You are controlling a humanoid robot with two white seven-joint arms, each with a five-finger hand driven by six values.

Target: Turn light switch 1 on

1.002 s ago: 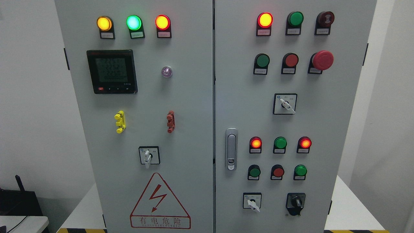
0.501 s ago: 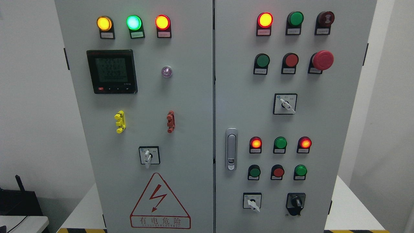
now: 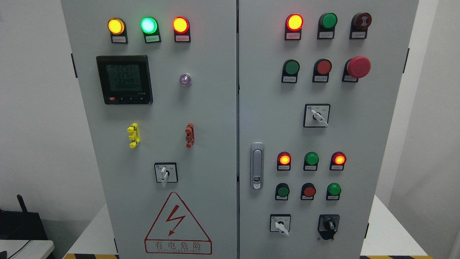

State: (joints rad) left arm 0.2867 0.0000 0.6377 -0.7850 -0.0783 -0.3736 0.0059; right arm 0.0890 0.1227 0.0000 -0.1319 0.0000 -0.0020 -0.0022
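A grey two-door electrical cabinet [image 3: 215,108] fills the head view. Its right door carries rows of round buttons and lamps: a lit red lamp [image 3: 294,22] at top, a green button [image 3: 291,67] and red button [image 3: 323,67] below, then a red mushroom stop [image 3: 358,66]. Lower down sit lit red lamps [image 3: 284,159] [image 3: 339,158], a green button [image 3: 283,191], a red button [image 3: 308,191] and rotary selectors [image 3: 316,115] [image 3: 280,223] [image 3: 328,225]. The labels are too small to tell which control is light switch 1. Neither hand shows.
The left door holds three lit lamps [image 3: 148,25], a digital meter [image 3: 124,79], yellow [image 3: 133,135] and red [image 3: 189,135] clips, a selector [image 3: 165,172] and a warning triangle [image 3: 177,223]. A door latch [image 3: 256,166] sits by the seam. White tabletop [image 3: 388,230] flanks the cabinet.
Only the digits on the meter display flicker; nothing else has moved.
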